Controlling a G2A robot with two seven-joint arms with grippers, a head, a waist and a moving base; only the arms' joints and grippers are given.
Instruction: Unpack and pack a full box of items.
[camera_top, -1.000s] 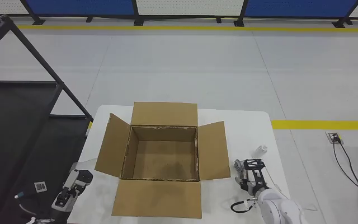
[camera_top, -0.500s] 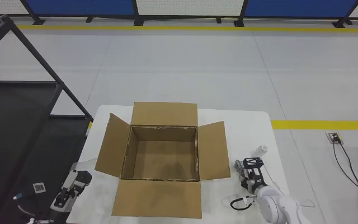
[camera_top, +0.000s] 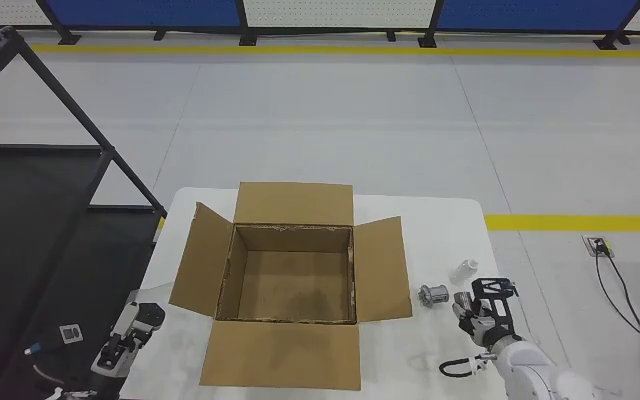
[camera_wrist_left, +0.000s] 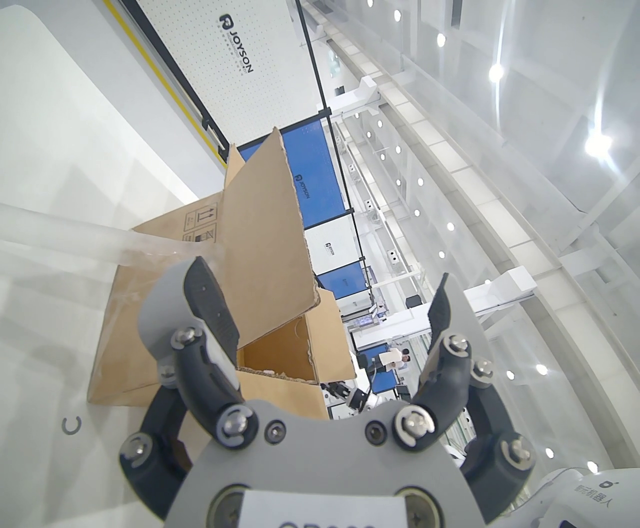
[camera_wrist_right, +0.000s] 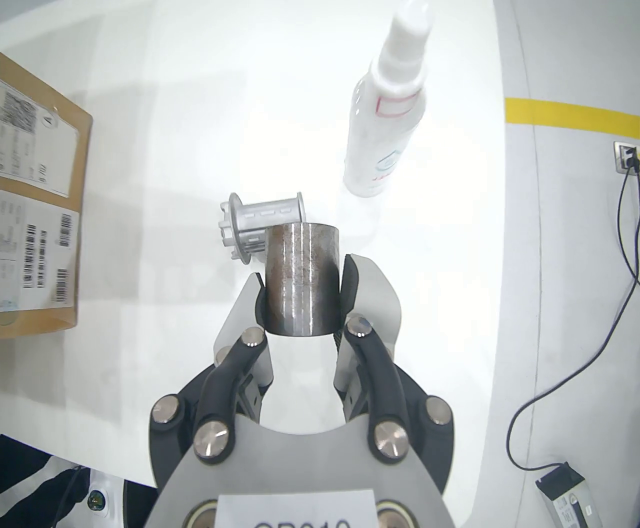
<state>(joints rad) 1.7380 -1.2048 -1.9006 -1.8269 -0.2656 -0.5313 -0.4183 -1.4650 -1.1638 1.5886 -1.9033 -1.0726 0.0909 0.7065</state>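
Top view: open cardboard box (camera_top: 295, 280) mid-table, four flaps splayed outward, bare cardboard floor showing inside. On the white table (camera_top: 440, 212), beside the box's right flap, a small flanged metal spool (camera_top: 434, 295) and a white spray bottle (camera_top: 463, 269), near each other, not touching. Just past them, toward the table's right edge, the right gripper (camera_top: 487, 305). Low at the near left corner, apart from the box's left flap, the left gripper (camera_top: 133, 328). Left wrist view: pincer wide apart, nothing between the pads, aimed up along the box's outer wall and raised flap. Right wrist view: pincer clamped on a short steel cylinder (camera_wrist_right: 301, 270), pads on opposite sides of the curved wall, axis running along the fingers; cylinder above the table, outside the box, beside the spool lying on its side; bottle beyond, apparently upright. Solid or hollow: not clear. Handling, as judgement: cylinder rigid, probably dense for its bulk, smooth and a little tarnished, so likely to slip lengthwise on a round wall; not fragile. Best hold across the diameter near mid-length, firm squeeze. Spool stiff, best taken across the barrel with the flange as a stop. Bottle light, plastic, somewhat yielding; gentle grip round the body.
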